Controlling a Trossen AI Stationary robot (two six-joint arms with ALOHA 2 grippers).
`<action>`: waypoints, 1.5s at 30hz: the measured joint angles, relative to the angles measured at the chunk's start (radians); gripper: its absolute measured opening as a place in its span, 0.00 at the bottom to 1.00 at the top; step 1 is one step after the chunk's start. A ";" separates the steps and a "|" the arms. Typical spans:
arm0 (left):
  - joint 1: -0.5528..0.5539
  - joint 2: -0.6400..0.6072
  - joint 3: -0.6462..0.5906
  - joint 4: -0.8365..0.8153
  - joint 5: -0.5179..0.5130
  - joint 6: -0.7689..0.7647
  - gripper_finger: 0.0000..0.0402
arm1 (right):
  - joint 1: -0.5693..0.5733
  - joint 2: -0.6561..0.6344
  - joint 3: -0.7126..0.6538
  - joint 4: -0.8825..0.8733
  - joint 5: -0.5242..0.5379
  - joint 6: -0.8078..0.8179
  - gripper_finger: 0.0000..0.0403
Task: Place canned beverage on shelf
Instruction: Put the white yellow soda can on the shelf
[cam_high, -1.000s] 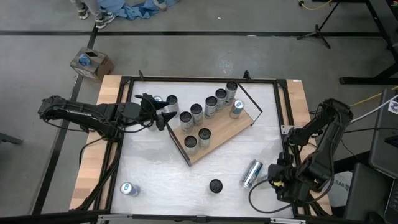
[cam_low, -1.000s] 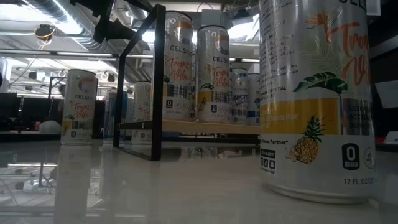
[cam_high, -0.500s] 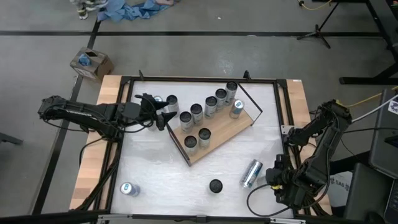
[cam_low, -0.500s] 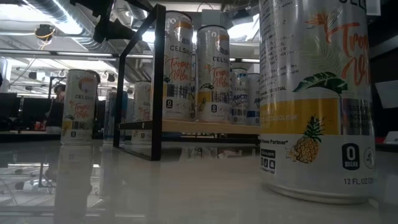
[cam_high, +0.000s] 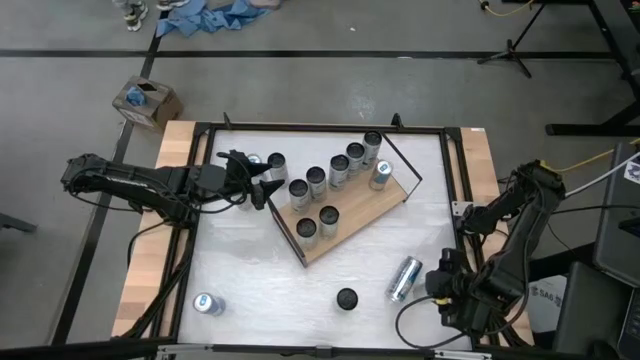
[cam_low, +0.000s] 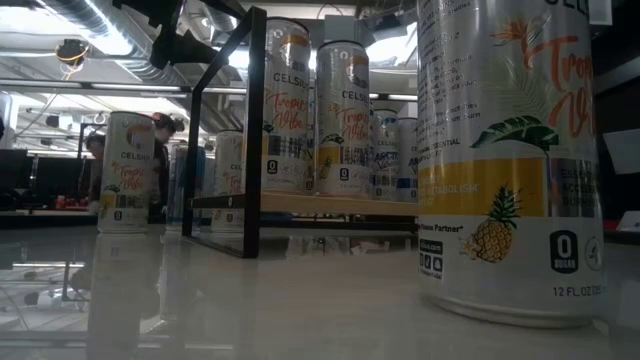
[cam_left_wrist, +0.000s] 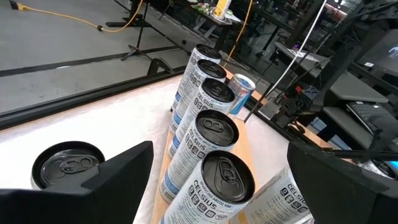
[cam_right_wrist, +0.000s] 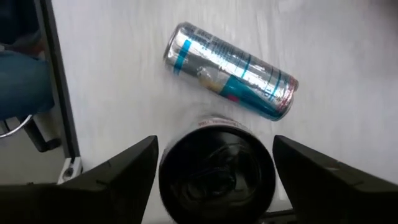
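One dark-topped can (cam_right_wrist: 216, 177) stands upright between the spread fingers of my right gripper (cam_right_wrist: 214, 149), not yet clamped and well apart from the shelf (cam_high: 352, 226), so next I close, lift and carry it over.

Angled wooden shelf (cam_high: 352, 225), upright cans, silver can (cam_high: 404, 277) lying nearby

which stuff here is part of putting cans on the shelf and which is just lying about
Part of the job:
- shelf
- cans already standing on it, such as one near its front edge
- fallen can lying on the table
- upright cans still off the shelf
- left gripper, open beside the shelf
- right gripper, open near the fallen can

Just lying about:
- cardboard box on the floor
- blue cloth on the floor
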 joint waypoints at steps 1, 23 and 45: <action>0.000 0.000 0.000 0.000 0.000 0.000 0.91 | 0.000 0.000 -0.011 0.012 -0.012 0.000 0.74; 0.000 0.000 0.000 0.000 0.000 0.000 0.91 | -0.065 -0.001 0.079 -0.099 -0.113 -0.127 0.66; 0.000 0.000 -0.001 0.000 0.000 0.000 0.91 | -0.571 -0.001 0.335 -0.128 -0.028 -1.089 0.66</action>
